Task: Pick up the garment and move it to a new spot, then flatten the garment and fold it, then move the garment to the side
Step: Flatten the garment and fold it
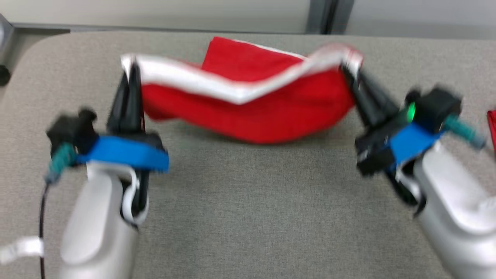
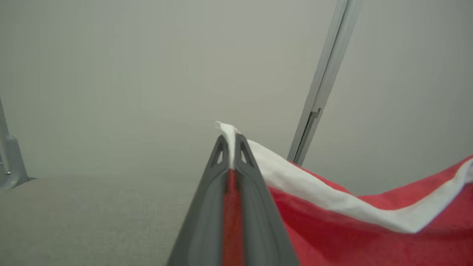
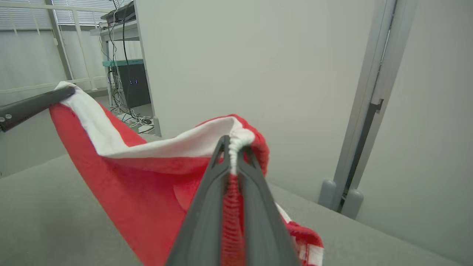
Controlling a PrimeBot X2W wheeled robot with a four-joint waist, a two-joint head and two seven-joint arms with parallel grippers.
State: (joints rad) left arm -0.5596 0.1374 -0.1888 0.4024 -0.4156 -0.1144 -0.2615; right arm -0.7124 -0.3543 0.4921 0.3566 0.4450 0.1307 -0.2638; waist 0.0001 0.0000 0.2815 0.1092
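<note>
1. Left gripper: fingers pressed together, clamping one white-banded corner of the red garment.
2. Right gripper: fingers closed too, pinching the opposite banded corner.
3. Garment spans between both pincers, sagging mid-span above the grey table; contact with the table unclear.
4. Beyond the fingertips: a red flap trails back, then a pale wall and grey post.

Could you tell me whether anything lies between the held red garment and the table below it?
Nothing visible does. The red garment with a white band hangs between the left tool and right tool, both shut on it, over bare grey fabric tabletop. A small red item lies at the right edge.
</note>
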